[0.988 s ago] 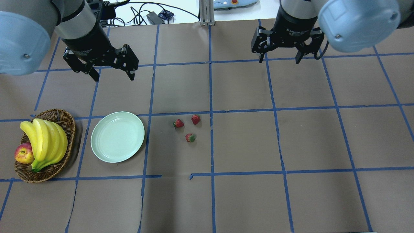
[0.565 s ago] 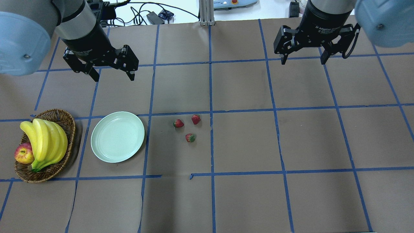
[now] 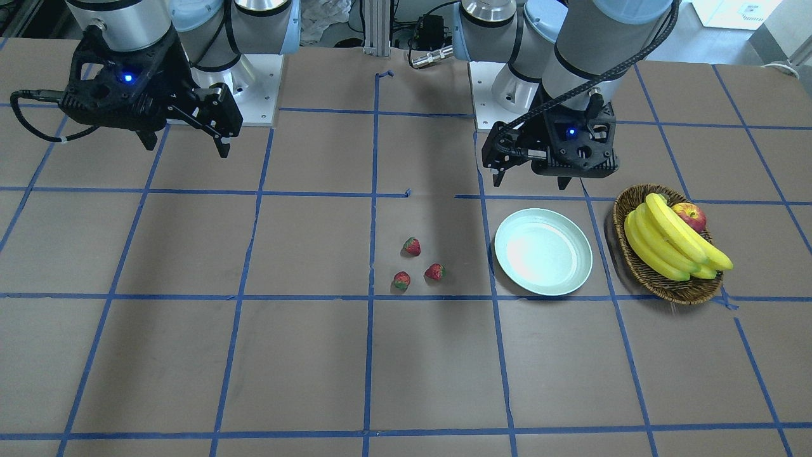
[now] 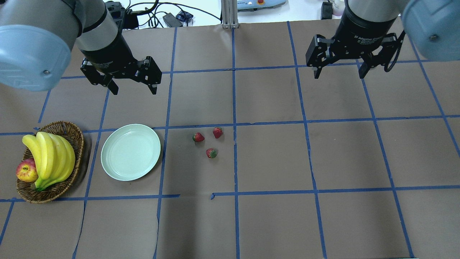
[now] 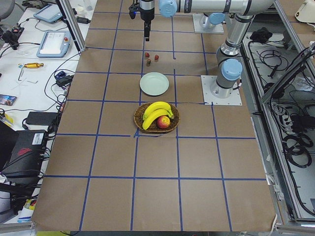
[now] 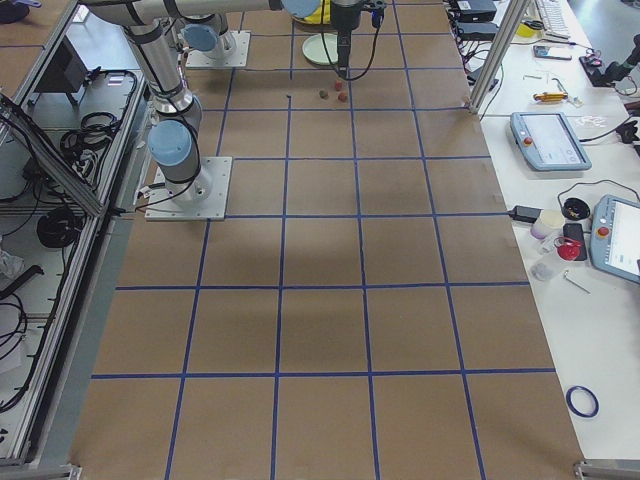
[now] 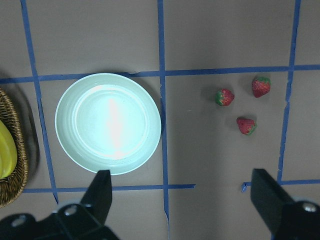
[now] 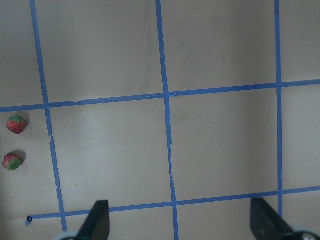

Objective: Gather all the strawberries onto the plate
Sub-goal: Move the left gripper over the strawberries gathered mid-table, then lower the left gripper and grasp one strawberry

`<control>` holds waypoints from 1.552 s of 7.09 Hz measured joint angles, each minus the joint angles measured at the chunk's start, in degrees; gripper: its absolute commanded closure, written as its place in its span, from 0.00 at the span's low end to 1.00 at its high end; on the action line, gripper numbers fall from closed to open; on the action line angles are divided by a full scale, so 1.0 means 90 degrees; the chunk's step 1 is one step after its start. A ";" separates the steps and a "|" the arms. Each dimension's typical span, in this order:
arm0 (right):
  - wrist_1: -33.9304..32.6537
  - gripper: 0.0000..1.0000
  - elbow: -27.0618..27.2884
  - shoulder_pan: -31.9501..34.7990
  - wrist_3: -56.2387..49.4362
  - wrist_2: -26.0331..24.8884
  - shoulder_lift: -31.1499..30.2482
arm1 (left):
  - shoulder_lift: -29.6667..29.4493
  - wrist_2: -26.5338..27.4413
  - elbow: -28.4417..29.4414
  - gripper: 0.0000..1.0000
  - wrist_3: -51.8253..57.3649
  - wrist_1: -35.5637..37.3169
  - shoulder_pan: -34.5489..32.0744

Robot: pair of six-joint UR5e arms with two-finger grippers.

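Observation:
Three strawberries lie loose on the brown table near its middle: one (image 4: 198, 137), one (image 4: 217, 132) and one (image 4: 211, 153). They also show in the front view (image 3: 412, 246) and the left wrist view (image 7: 225, 97). The mint-green plate (image 4: 130, 151) lies empty to their left, also in the left wrist view (image 7: 108, 123). My left gripper (image 4: 134, 90) hangs open and empty above the table, beyond the plate. My right gripper (image 4: 339, 75) hangs open and empty at the far right, well away from the strawberries. The right wrist view shows two strawberries (image 8: 16, 124) at its left edge.
A wicker basket (image 4: 68, 129) with bananas (image 4: 50, 158) and an apple (image 4: 27, 171) stands left of the plate. Blue tape lines grid the table. Cables and devices lie beyond the far edge.
My right gripper moved to the right, then slightly nearer. My left gripper shifted a little right and nearer, toward the plate. Strawberries and plate have not moved.

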 measured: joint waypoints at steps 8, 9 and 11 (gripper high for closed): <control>0.0034 0.00 -0.0014 0.0007 0.0019 0.0009 0.0039 | -0.1685 -0.0158 -0.1559 0.13 -0.1265 0.3276 -0.0542; 0.0036 0.00 -0.0007 0.0007 0.0019 0.0009 0.0039 | -0.1973 -0.0041 -0.1592 0.13 -0.1525 0.3592 -0.0689; 0.0043 0.00 -0.0004 0.0007 0.0019 0.0009 0.0039 | -0.2453 0.0191 -0.1604 0.24 -0.1856 0.4085 -0.0983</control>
